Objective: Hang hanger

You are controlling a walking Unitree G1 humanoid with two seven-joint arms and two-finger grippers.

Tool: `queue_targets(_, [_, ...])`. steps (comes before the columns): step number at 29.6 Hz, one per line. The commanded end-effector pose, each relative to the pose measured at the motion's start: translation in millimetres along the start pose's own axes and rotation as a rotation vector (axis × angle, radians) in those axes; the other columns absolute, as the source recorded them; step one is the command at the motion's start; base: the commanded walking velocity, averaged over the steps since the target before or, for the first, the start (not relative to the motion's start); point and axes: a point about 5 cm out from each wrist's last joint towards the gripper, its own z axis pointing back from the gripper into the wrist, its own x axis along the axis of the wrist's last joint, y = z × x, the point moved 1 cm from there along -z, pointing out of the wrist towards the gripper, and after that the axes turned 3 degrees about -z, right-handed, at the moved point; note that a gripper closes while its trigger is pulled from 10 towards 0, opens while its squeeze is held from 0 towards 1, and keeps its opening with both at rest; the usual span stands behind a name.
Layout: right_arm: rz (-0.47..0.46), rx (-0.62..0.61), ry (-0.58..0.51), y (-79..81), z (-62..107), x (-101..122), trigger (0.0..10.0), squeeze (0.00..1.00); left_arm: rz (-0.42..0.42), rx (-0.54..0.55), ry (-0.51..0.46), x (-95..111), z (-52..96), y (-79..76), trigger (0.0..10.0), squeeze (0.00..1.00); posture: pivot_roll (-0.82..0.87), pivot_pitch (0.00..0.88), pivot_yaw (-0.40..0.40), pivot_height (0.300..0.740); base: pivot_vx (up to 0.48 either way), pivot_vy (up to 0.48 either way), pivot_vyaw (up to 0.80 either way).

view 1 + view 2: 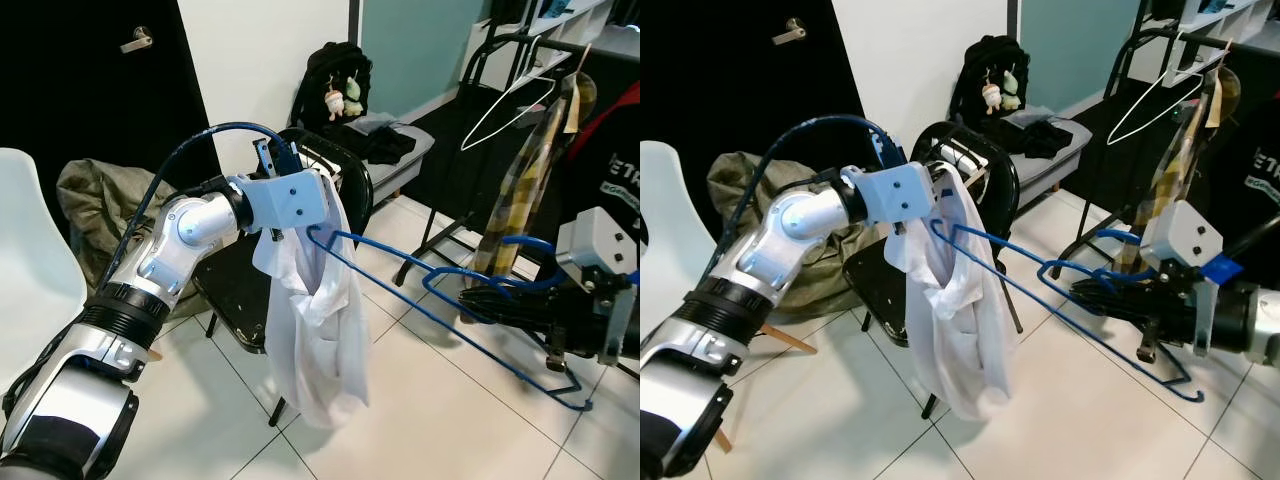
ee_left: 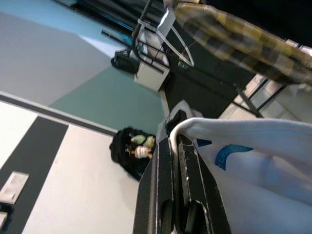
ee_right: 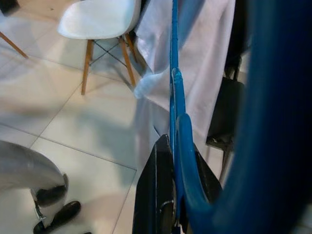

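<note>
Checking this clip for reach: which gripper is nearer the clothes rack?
Right. The right gripper, shut on the blue hanger, sits just in front of the clothes rack; the left gripper, shut on the white shirt, is farther off by the black chair.

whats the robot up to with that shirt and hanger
It's putting a white shirt onto a blue hanger. The left gripper holds the shirt up by its top edge, jaws shut on the cloth. The right gripper grips the hanger near its hook, with the far end poked into the shirt. The clothes rack with an empty white hanger stands behind.
</note>
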Motion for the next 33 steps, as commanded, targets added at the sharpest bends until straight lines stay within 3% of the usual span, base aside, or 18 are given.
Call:
queue_targets(1, [-0.008, -0.008, 0.032, -0.6, -3.2, -4, 10.0, 0.0, -0.027, 0.019, -0.035, 7, 1.0, 8.2, 10.0, 0.0, -0.08, 0.05, 0.075, 0.74, 0.0, 0.0, 0.0])
queue_targets(4, [-0.015, -0.026, 0.082, 0.2, -22.2, -10, 10.0, 0.0, -0.013, 0.017, -0.071, 16, -2.2, 5.5, 10.0, 0.0, -0.08, 0.047, 0.073, 0.74, 0.0, 0.0, 0.0])
queue_targets(12, [-0.031, -0.033, 0.106, 5.6, -40.3, -13, 10.0, 0.0, 0.042, -0.002, -0.152, 37, -8.3, -8.4, 10.0, 0.0, -0.07, 0.048, 0.074, 0.74, 0.0, 0.0, 0.0])
queue_targets(16, [-0.091, -0.158, 0.096, -10.0, -55.1, -11, 10.0, 0.0, 0.12, -0.024, -0.244, 63, -17.2, -25.1, 10.0, 0.0, -0.08, 0.046, 0.068, 0.74, 0.0, 0.0, 0.0])
queue_targets(21, [-0.113, -0.216, 0.092, -17.3, -59.0, -10, 10.0, 0.0, 0.148, -0.042, -0.276, 73, -19.4, -32.7, 10.0, 0.0, -0.07, 0.045, 0.068, 0.74, 0.0, 0.0, 0.0])
queue_targets(23, [-0.136, -0.273, 0.085, -24.2, -62.0, -10, 10.0, 0.0, 0.201, -0.051, -0.312, 84, -20.7, -39.1, 10.0, 0.0, -0.07, 0.044, 0.067, 0.74, 0.0, 0.0, 0.0])
queue_targets(26, [-0.155, -0.305, 0.076, -27.4, -64.8, -10, 10.0, 0.0, 0.247, -0.045, -0.332, 91, -21.3, -40.4, 10.0, 0.0, -0.07, 0.044, 0.067, 0.74, 0.0, 0.0, 0.0])
queue_targets(27, [-0.173, -0.348, 0.07, -31.4, -67.5, -10, 10.0, 0.0, 0.302, -0.031, -0.35, 97, -22.2, -40.3, 10.0, 0.0, -0.07, 0.044, 0.067, 0.74, 0.0, 0.0, 0.0])
queue_targets(30, [-0.173, -0.348, 0.07, -31.4, -67.5, -10, 10.0, 0.0, 0.302, -0.031, -0.35, 97, -22.2, -40.3, 10.0, 0.0, -0.07, 0.044, 0.067, 0.74, 0.0, 0.0, 0.0])
queue_targets(31, [-0.19, -0.385, 0.064, -34.7, -69.9, -12, 10.0, 0.0, 0.341, -0.016, -0.357, 100, -23.0, -39.2, 10.0, 0.0, -0.07, 0.044, 0.067, 0.74, 0.0, 0.0, 0.0])
queue_targets(33, [-0.228, -0.475, 0.078, -40.8, -74.5, -17, 10.0, 0.0, 0.39, 0.044, -0.324, 95, -23.3, -27.4, 10.0, 0.0, -0.07, 0.042, 0.061, 0.74, 0.0, 0.0, 0.0])
